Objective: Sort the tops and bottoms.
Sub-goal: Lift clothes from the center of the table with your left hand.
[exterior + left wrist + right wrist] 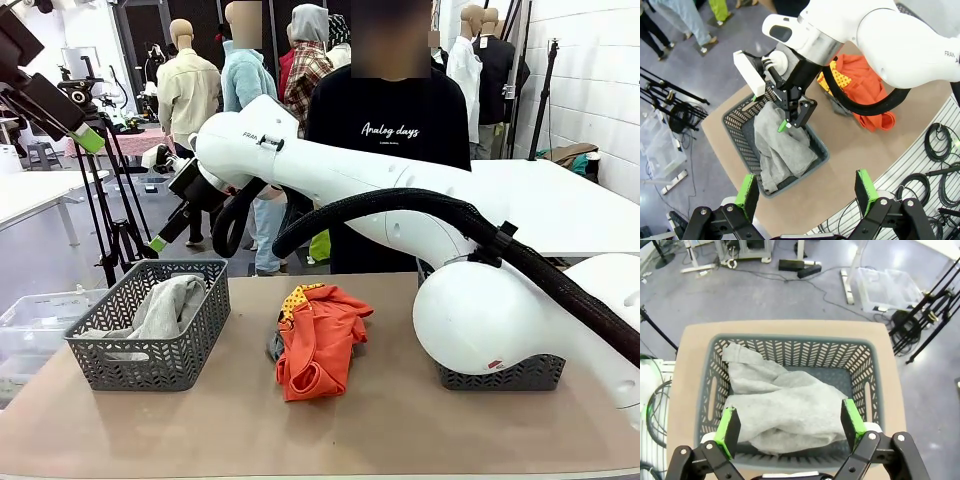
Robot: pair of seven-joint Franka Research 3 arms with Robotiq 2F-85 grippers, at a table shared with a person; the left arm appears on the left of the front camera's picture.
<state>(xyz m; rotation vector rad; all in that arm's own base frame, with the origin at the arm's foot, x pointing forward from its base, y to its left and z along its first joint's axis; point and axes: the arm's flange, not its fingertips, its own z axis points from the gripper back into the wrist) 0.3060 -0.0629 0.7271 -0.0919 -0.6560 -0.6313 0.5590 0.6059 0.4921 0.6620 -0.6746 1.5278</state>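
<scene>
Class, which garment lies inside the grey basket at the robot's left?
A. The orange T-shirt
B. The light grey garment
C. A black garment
B: the light grey garment fills the basket, while the orange T-shirt lies out on the table.

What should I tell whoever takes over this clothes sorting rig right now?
Left gripper: open, empty, high above the table.
Right gripper: open, empty, over the left basket.
Done: the light grey top lies in that basket.
Left to do: the orange T-shirt lies in a heap at the middle of the table, on a darker grey garment; both need sorting.
Right basket: its contents are hidden behind the right arm.
</scene>
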